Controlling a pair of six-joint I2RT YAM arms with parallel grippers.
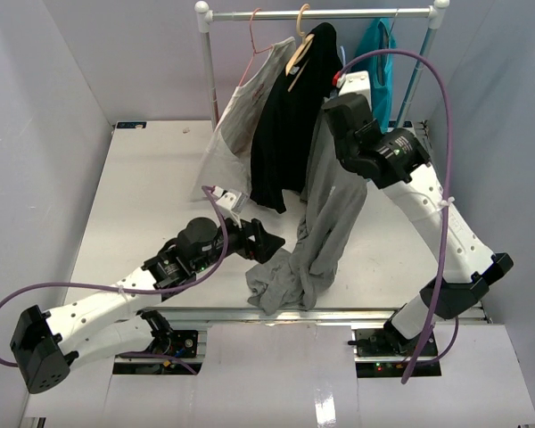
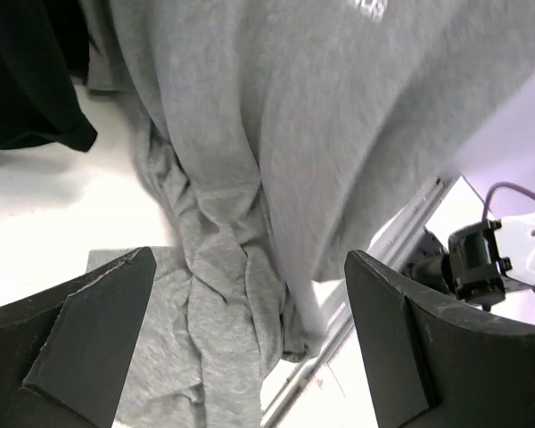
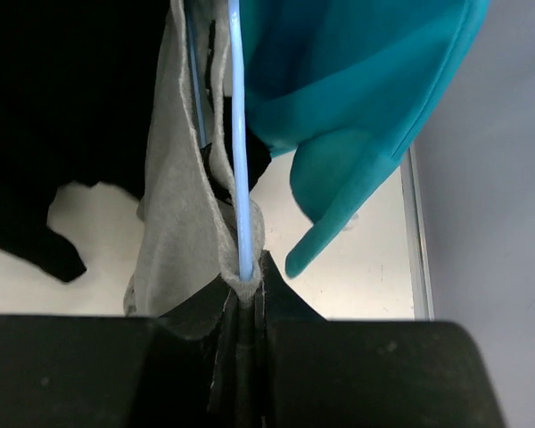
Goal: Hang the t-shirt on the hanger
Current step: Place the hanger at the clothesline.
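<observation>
1. We are seeing the table (image 1: pixel 143 196) closed in by plain walls on the left and the right, and by the clothes rack (image 1: pixel 339 14) at the far edge. The widest bare surface is lying on the left half.
2. The right gripper (image 3: pixel 241 299) is staying high, just in front of the rack. It is pinching its fingers together on the hanger (image 3: pixel 241 160) and on a fold of the t-shirt (image 1: pixel 330 214) at once.
3. The t-shirt is hanging from that grip down to the table, and its lower part is lying in a heap at the near edge, between the two arms. It is hanging just beside the black garment (image 1: pixel 290 125).
4. The left gripper (image 1: pixel 272 242) is hovering low with its fingers (image 2: pixel 98 348) spread wide. It is holding nothing, and the grey heap is just in front of it.
5. The rack is carrying a white printed shirt (image 1: pixel 236 125) on a pink hanger (image 1: pixel 254 36), the black garment on a wooden hanger (image 1: pixel 299 49) and a teal garment (image 1: pixel 379 53).
6. We are counting two arms, four garments and three hangers that we can tell. The hook of the light-blue one is not showing.
</observation>
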